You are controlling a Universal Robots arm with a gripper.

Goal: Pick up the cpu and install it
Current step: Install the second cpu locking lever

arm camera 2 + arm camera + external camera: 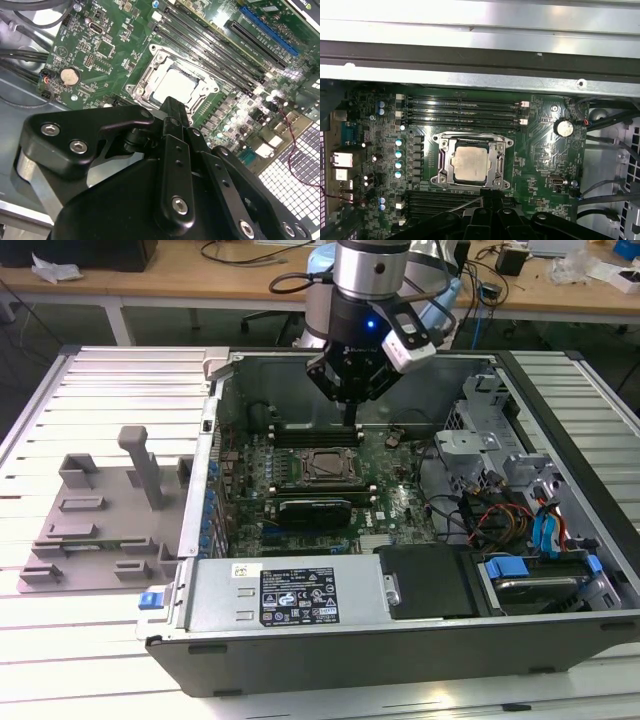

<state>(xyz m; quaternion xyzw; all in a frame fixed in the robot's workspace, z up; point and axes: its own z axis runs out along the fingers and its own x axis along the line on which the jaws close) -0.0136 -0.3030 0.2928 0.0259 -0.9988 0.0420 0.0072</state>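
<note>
Both wrist views show cpu [470, 164] seated in socket [441, 172].

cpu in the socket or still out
In. Both wrist views show the cpu lying flat inside the socket frame on the motherboard, with the gripper just above its edge.
</note>
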